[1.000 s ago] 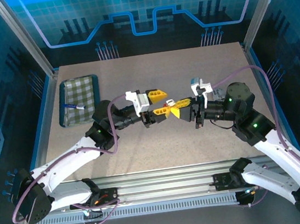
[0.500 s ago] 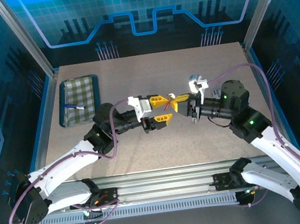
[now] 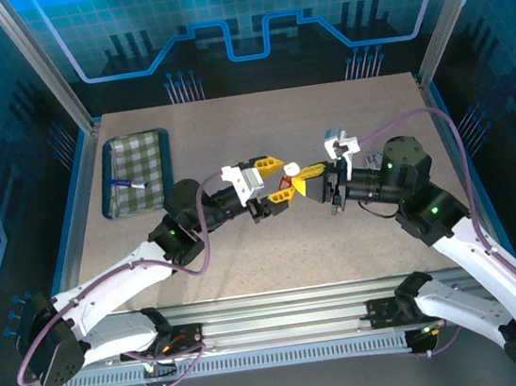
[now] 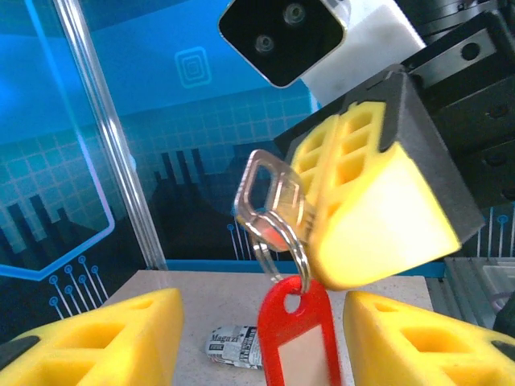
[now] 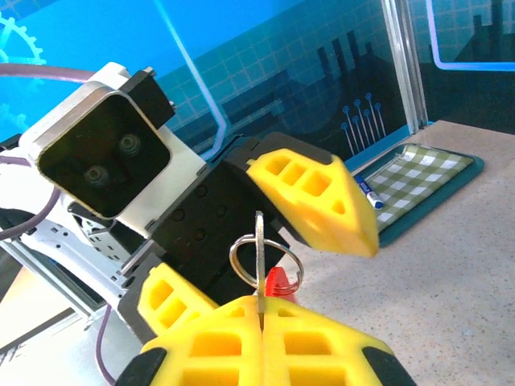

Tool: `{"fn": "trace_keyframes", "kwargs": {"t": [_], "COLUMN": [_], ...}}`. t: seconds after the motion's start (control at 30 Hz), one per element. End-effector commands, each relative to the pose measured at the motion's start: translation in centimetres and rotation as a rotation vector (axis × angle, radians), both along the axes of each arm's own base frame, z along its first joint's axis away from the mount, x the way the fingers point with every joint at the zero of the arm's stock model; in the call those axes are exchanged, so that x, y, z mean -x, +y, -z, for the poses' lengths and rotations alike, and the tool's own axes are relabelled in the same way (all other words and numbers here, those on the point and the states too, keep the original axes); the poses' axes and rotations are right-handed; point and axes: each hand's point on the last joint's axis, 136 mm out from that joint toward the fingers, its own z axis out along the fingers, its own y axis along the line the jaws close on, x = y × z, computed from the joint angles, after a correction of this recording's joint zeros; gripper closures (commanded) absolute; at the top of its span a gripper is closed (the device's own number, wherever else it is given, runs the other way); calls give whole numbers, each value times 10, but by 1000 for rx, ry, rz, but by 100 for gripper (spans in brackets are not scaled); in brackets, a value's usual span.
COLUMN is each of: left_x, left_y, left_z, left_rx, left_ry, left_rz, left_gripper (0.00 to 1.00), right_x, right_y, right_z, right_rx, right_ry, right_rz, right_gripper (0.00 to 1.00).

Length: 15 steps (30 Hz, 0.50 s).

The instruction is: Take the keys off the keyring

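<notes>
The two arms meet nose to nose above the middle of the counter, and the small things are caught between them.

The right hand is closed tight. Its two yellow fingers are pressed flat together with a silvery key pinched between the tips. The key's head sticks out past the fingertips towards the other arm.

The red-tagged keyring hangs from that key. Its wire loop passes through the hole in the key's head, and the plastic tag dangles straight down below the right hand's fingertips, clear of the counter.

The left hand faces it with its fingers parted about halfway. The tag hangs in the gap between the two yellow fingers, with daylight on either side. As far as I can see, neither finger touches the tag or the loop, so this hand has hold of nothing. One finger sits on one side of the tag and the other on the opposite side, close to the right hand's tips.

Under the right arm a small printed scrap lies flat on the counter. Well off beyond the left arm's elbow, by the counter's far left edge, there is a green checked tray with a blue-and-white pen lying in it.
</notes>
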Motion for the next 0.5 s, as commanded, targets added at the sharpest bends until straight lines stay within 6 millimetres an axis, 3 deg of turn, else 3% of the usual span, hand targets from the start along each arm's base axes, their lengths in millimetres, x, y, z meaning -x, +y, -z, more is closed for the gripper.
{"fn": "trace_keyframes", "kwargs": {"t": [0.0, 0.33, 0.47], "left_x": [-3, -5, -5], "left_y": [3, 0, 0], "left_z": [-12, -23, -28], "left_rx": [34, 66, 81], "left_ry": [-60, -88, -103], "left_rz": [-41, -33, -35], "left_gripper": [44, 48, 55], "right_x": [7, 14, 19], "right_y": [1, 4, 5], "right_z": [-16, -16, -13], "right_rx": [-25, -42, -34], "right_ry": [-16, -4, 16], "right_rz": [-43, -86, -117], "right_gripper": [100, 100, 100]}}
